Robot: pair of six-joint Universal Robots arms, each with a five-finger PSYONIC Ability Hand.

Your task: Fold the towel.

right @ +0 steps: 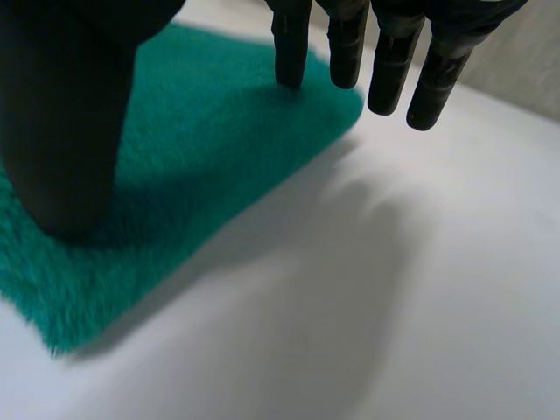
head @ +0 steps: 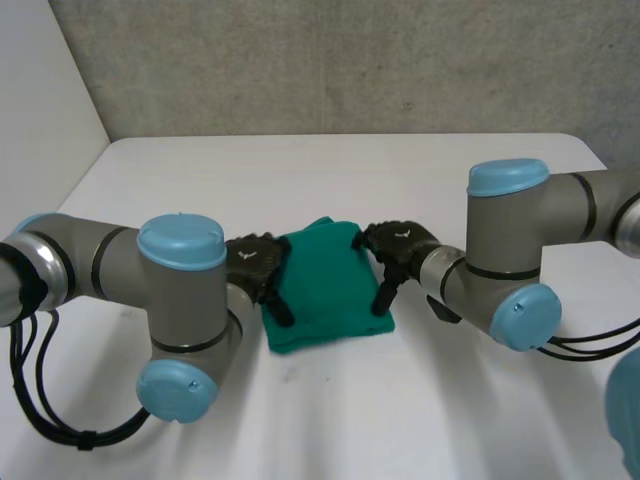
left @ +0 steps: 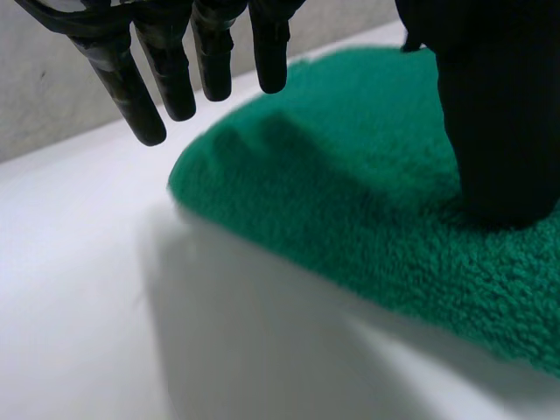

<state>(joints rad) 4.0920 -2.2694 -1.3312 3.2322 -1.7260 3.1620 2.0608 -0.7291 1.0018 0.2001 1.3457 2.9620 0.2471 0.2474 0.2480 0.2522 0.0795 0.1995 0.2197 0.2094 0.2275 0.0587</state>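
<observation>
The left hand [left: 500,114] hangs over a folded green towel [left: 350,206] lying on the white surface [left: 122,332]. Its straight fingers [left: 171,83] hover just above the towel's edge, and its thumb rests on the cloth's top.

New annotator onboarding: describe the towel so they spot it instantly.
On the white table, look at its middle. The towel lies flat, folded into a thick pad, with the left hand at one side edge and the right hand at the other. Its green terry sets it apart from black hands and white tabletop.
</observation>
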